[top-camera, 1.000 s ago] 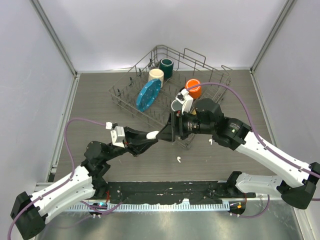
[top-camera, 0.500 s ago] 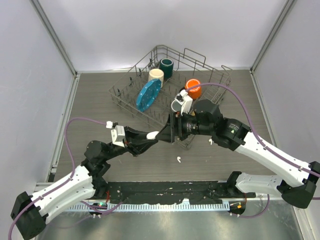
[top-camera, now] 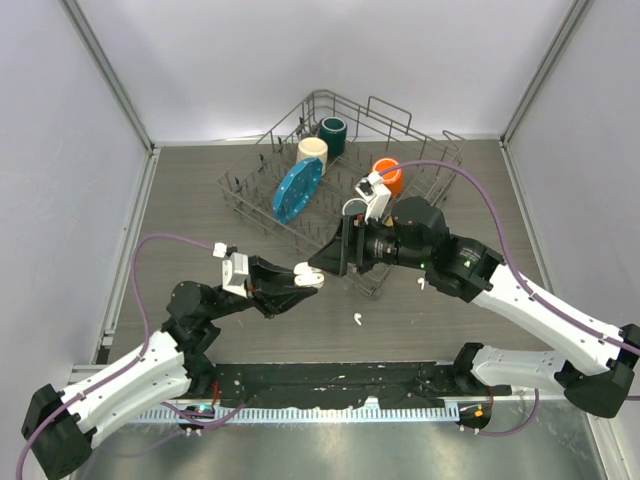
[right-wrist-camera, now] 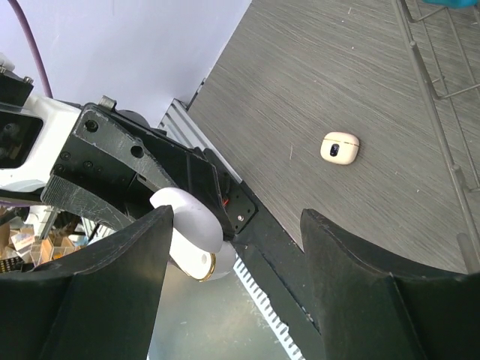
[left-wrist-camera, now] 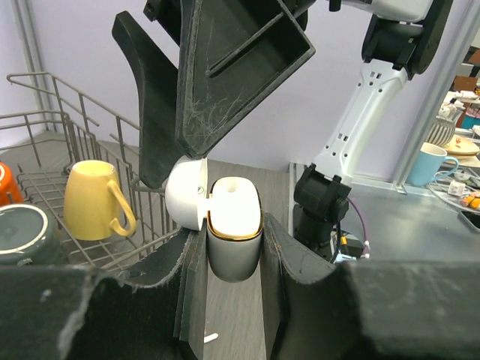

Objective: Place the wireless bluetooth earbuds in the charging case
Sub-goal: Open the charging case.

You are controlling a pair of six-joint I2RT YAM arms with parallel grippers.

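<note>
Over the bench point(top-camera: 190, 210), the left pincer point(left-wrist-camera: 234, 259) grips the open charging case point(left-wrist-camera: 234, 217); the right pincer point(right-wrist-camera: 236, 225) hangs open just right of it.

Grey wood-grain table point(top-camera: 180, 200), pale lilac walls point(top-camera: 300, 50), metal corner posts point(top-camera: 106, 70).

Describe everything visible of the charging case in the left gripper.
The charging case is a small, rounded shell of glossy white plastic with a thin gold band round its mouth. It stands roughly upright and open, its domed lid swung back on a hinge to one side. The left gripper clamps its body between both fingers, lifted off the table. The right gripper, open, hangs close beside the lid; contact cannot be told. Its contents do not show.
</note>
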